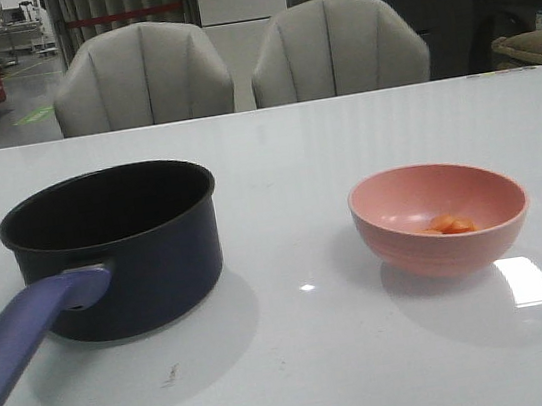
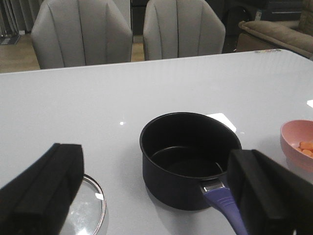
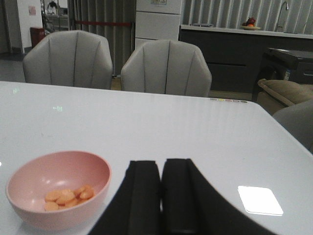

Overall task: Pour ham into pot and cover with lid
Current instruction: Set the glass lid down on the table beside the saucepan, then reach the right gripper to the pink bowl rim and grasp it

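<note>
The dark navy pot [image 1: 116,250] stands at the left of the white table, black and bare inside, its purple-blue handle [image 1: 23,339] pointing toward the near edge. To its right, well apart, a pink bowl [image 1: 439,215] holds the orange ham [image 1: 449,225] chunks. In the left wrist view my left gripper [image 2: 156,161] is open, its fingers wide either side of the pot [image 2: 190,156], above and short of it. The glass lid [image 2: 88,205] lies flat beside the pot, partly hidden by one finger. My right gripper [image 3: 161,164] is shut and empty, beside the bowl [image 3: 58,188] and ham [image 3: 68,196].
Two grey chairs [image 1: 142,75] [image 1: 335,48] stand behind the table's far edge. The table top [image 1: 313,359] is glossy, with a bright light patch [image 1: 527,280] near the bowl. Neither arm shows in the front view.
</note>
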{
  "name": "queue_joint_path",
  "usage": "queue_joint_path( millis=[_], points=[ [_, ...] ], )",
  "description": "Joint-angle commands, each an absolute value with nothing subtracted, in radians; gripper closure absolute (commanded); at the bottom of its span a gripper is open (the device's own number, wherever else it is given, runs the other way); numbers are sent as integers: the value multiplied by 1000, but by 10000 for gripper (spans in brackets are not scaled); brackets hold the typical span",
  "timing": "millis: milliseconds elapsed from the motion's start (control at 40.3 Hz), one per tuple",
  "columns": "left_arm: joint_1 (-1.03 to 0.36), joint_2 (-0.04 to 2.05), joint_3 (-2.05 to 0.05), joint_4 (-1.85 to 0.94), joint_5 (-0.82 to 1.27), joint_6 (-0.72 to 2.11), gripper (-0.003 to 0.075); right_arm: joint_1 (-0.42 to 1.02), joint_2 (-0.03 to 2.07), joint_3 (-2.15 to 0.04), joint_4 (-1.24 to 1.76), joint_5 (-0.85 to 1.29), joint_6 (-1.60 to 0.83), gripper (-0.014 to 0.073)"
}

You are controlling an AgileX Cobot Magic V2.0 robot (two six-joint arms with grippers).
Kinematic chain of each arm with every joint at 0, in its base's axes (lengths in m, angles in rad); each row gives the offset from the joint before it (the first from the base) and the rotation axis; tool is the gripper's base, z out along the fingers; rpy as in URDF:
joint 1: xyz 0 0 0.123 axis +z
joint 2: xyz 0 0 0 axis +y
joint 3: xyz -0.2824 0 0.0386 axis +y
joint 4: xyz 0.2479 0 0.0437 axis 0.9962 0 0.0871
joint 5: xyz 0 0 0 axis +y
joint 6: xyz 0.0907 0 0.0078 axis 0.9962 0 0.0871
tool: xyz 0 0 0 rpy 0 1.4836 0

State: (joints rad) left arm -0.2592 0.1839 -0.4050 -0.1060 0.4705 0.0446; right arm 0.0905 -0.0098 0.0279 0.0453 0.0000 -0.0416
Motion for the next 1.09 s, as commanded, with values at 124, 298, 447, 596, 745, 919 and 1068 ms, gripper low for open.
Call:
queue_joint_path(
  millis=[124, 298, 447, 596, 745, 919, 1068],
  points=[
    [-268, 31, -313, -111, 273, 38, 84, 86, -5, -56, 102, -153, -40, 435],
    [-268, 29, -311, -111, 269, 38, 84, 86, 167, -225, 108, 62, -39, 435],
    [-268, 31, -311, -111, 269, 38, 84, 86, 291, -277, 107, 52, -39, 435],
    [-268, 31, -311, -111, 269, 38, 83, 86, 347, -277, 114, 65, -39, 435],
    [-268, 31, -311, -111, 269, 38, 84, 86, 464, -322, 114, 141, -39, 367],
    [-268, 31, -311, -111, 269, 38, 84, 86, 651, -452, 209, 230, -39, 125],
    [-268, 31, -311, -111, 267, 38, 84, 86, 841, -556, 289, 268, -39, 102]
  ],
)
